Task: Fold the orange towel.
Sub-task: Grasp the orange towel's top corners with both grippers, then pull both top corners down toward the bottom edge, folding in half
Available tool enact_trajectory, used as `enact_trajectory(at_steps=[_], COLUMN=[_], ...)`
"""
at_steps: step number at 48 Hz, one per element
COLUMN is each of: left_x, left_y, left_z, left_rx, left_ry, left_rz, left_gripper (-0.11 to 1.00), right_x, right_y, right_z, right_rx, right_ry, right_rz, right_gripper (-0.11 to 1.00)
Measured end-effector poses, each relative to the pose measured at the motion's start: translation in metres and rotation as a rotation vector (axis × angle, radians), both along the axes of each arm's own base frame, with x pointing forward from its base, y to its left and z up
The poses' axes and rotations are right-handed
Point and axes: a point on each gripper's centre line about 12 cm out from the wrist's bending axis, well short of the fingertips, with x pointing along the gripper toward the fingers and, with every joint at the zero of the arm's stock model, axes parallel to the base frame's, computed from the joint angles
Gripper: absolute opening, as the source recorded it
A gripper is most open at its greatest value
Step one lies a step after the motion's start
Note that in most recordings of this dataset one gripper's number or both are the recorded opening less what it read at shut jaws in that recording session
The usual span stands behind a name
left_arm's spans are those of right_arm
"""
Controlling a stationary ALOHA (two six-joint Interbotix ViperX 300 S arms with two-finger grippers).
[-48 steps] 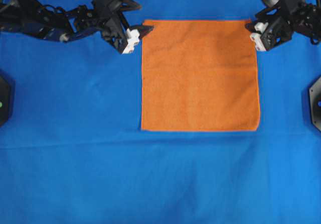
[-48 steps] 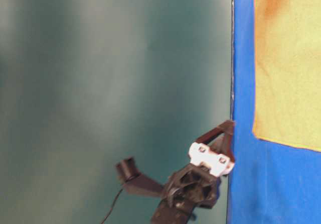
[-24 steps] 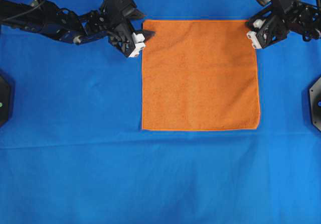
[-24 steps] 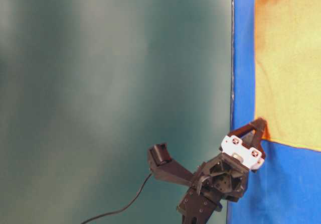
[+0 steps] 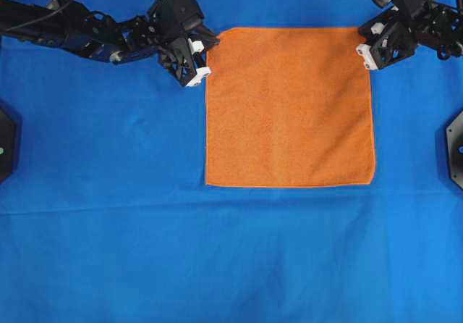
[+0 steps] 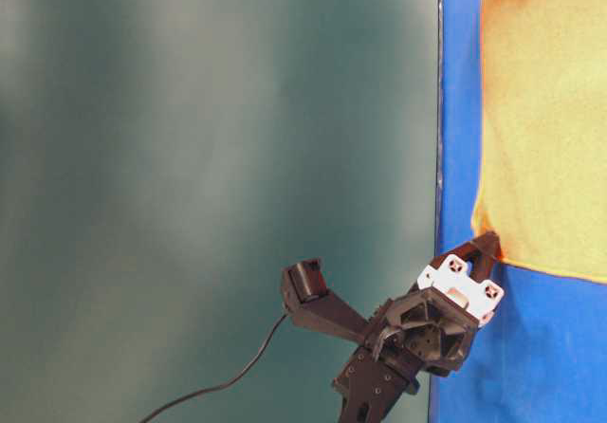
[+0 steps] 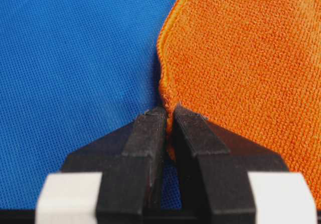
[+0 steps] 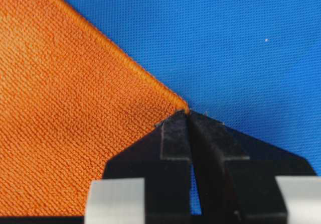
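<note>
**Inspector:** Where does the orange towel (image 5: pixel 289 106) lie?

**Assessor:** Flat on the blue worktop (image 5: pixel 217 258). The left end effector (image 5: pixel 205 45) is clamped on its far-left corner, the right end effector (image 5: pixel 364 40) on its far-right corner.

**Inspector:** And the fold?

**Assessor:** The cloth stretches from both toward the near hem. Judged: carry both corners that way together.

The square orange towel (image 5: pixel 289 107) lies flat in the upper centre-right of the overhead frame, its upper-left corner puckered inward.
</note>
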Motion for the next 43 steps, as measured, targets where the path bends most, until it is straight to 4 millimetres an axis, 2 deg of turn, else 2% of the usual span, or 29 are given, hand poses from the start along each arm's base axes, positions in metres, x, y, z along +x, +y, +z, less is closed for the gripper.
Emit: enact_trajectory(at_steps=[3,13,26,33,43], left_x=[0.000,0.001,0.001,0.005,-0.001], left_y=[0.001,0.004,0.002,-0.010,-0.047], left_z=[0.003,0.035,0.042,0.045,0.047], left_rx=[0.005,0.059,0.068,0.068,0.050], left_ry=[-0.001,-0.039,-0.047,-0.051,-0.044], left_rz=[-0.001,-0.018,-0.024,-0.054,-0.126], left_gripper=[0.01,0.01,0.01,0.01,0.01], right_x=[-0.001,-0.007,-0.012,-0.010,-0.005], right_y=[0.001,0.006,0.016,0.028,0.064], right_z=[0.006,0.032,0.042,0.044,0.052], right_rx=[-0.009,-0.045,-0.043,-0.031,0.022], right_ry=[-0.012,-0.051,-0.061,-0.069,-0.088], right_rz=[-0.004,-0.009,-0.008,0.019,0.099], right_gripper=[0.01,0.01,0.01,0.01,0.01])
